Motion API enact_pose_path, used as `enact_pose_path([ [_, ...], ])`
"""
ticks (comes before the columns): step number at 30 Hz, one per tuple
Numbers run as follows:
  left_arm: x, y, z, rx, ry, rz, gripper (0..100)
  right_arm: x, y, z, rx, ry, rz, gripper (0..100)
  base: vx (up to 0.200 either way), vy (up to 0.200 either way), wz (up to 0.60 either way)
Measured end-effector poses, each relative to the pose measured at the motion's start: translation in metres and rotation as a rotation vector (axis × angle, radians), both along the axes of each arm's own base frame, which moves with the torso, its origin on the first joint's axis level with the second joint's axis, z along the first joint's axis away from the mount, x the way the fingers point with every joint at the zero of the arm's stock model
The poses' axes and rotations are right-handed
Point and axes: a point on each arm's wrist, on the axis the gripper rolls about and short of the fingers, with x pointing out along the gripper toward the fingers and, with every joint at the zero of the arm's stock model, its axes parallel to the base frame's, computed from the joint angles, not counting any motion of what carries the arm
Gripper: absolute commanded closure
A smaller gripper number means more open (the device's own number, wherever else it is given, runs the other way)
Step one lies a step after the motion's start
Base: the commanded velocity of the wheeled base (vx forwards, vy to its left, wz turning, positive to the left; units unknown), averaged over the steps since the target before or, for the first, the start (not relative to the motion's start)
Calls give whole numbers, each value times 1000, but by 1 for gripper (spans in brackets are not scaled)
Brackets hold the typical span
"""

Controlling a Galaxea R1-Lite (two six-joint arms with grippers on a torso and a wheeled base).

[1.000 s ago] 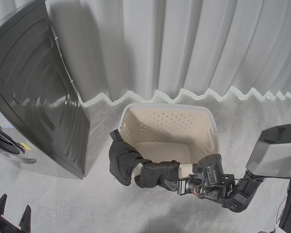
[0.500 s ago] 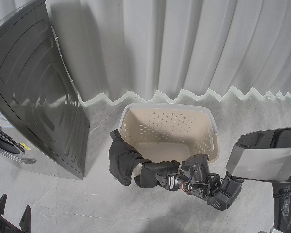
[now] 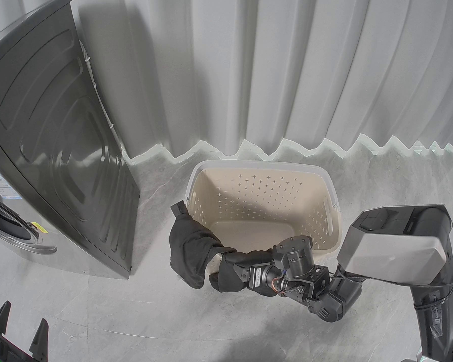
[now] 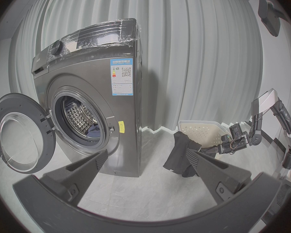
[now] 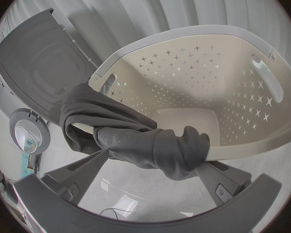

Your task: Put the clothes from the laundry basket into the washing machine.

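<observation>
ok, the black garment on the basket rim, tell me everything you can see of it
The black garment is soft, matte fabric, bunched and twisted, draped over the near-left rim corner of the laundry basket. One part hangs down outside the wall. A rolled part lies along the near rim, between the open jaws of the right gripper. What type of garment it is, I can't tell.
</observation>
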Motion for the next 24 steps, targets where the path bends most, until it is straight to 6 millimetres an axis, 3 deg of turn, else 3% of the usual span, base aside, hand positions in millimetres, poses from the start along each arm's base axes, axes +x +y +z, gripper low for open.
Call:
enact_pose_path([
  [15, 0, 0, 0, 0, 0, 1, 0, 18, 11, -8, 35, -11, -29, 0, 0, 0, 0],
  [16, 0, 0, 0, 0, 0, 1, 0, 19, 11, -8, 36, -13, -35, 100, 0, 0, 0],
  [24, 0, 0, 0, 0, 0, 1, 0, 20, 12, -10, 51, -18, -46, 100, 0, 0, 0],
])
